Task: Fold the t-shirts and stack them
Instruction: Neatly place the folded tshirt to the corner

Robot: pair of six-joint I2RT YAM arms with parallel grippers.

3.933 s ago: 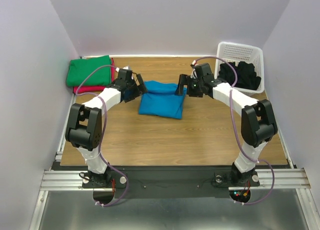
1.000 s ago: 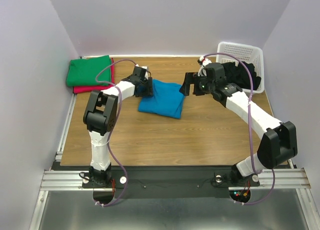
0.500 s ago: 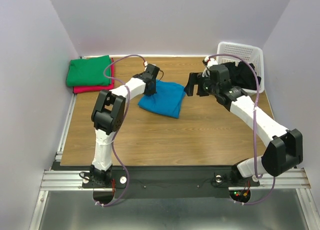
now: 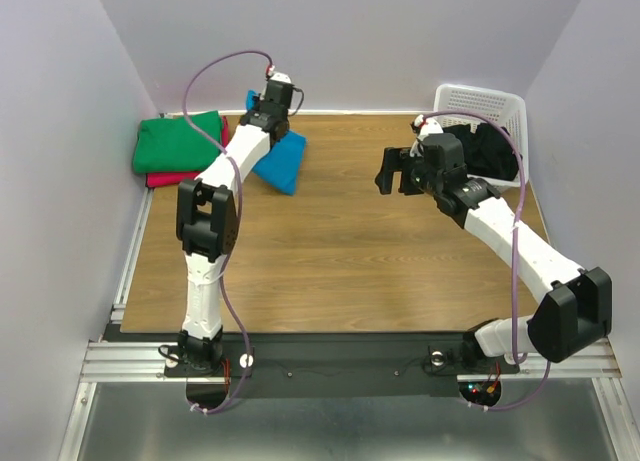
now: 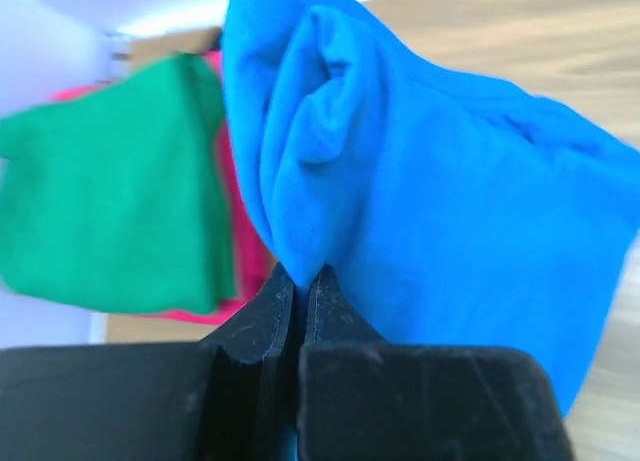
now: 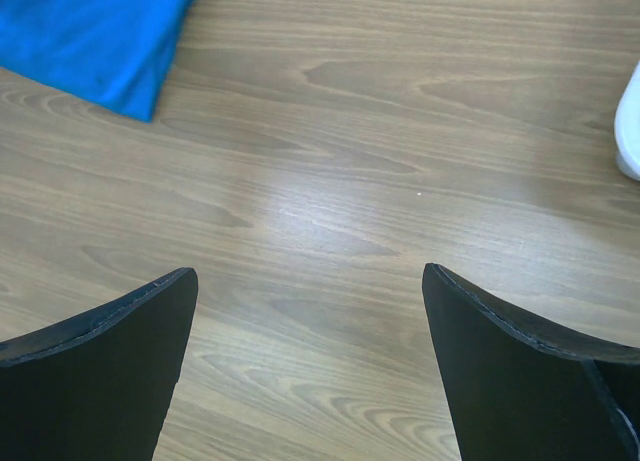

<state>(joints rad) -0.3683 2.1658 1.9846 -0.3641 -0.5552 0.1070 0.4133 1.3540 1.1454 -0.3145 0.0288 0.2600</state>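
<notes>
We see the left gripper (image 5: 300, 277) raised at the far left of the table (image 4: 350, 261), its jaws pressed together on a bunched fold of the blue t-shirt (image 4: 281, 159). The shirt hangs from that pinch in a loose, crumpled drape. Its lower corner reaches down toward the wood, though we cannot tell whether it touches. Just to the left lies the green t-shirt (image 4: 178, 141), folded flat on top of the red-pink t-shirt (image 4: 163, 180), whose edge shows beneath it. Both sit in the far left corner, close to the hanging blue cloth but apart from it. The right gripper (image 6: 308, 271) hovers over bare wood right of centre with its jaws wide apart, holding nothing. Behind it the white basket (image 4: 480, 101) stands in the far right corner with the black t-shirts (image 4: 490, 151) heaped inside.
</notes>
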